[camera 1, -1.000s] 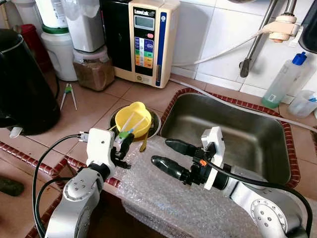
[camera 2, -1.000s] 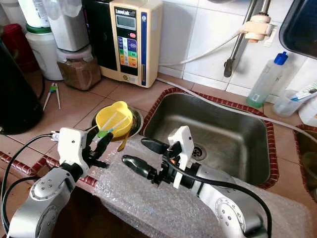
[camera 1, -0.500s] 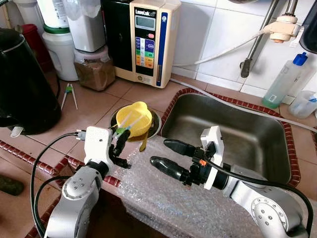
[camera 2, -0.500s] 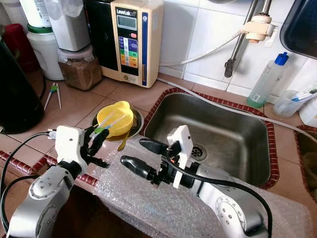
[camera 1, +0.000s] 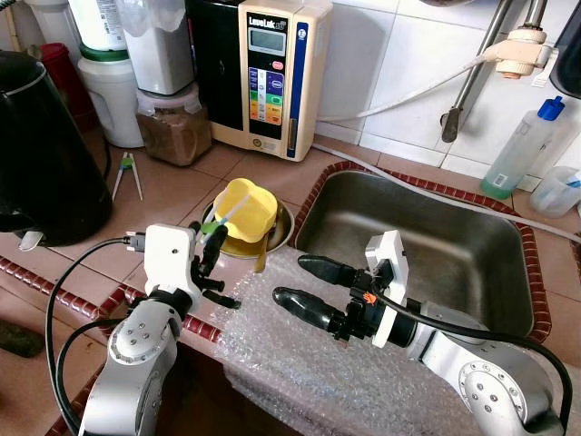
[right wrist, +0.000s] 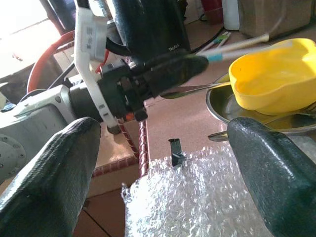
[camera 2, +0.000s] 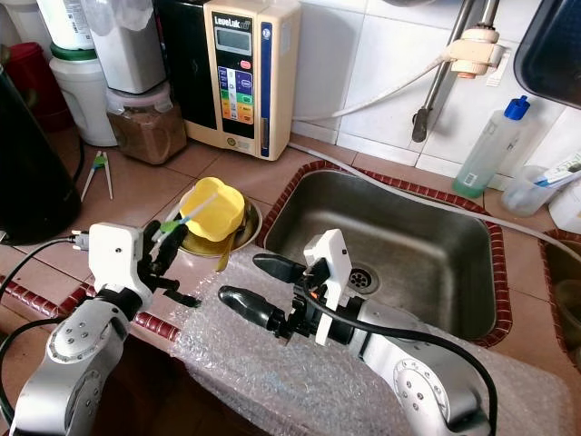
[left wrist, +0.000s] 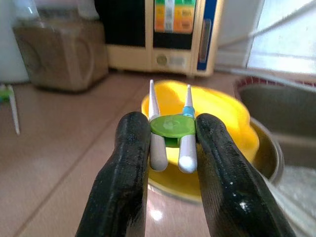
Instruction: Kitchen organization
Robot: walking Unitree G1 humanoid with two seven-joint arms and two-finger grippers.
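- The training chopsticks (left wrist: 169, 129) are clamped between the fingers of the left gripper (camera 1: 207, 257), held just above the counter's near edge.
- Their long axis points far and right, tips over the yellow bowl (camera 1: 243, 211).
- The right gripper (camera 1: 307, 283), fingers apart, is held over the bubble wrap (camera 1: 300, 363); the left arm is judged the nearer.

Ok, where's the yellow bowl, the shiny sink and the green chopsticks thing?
Yellow plastic bowl (camera 1: 245, 207): left eye view, its side.
Shiny steel sink (camera 1: 454, 250): left eye view, its floor.
Green-hinged training chopsticks (left wrist: 172, 126): left wrist view, the green hinge.
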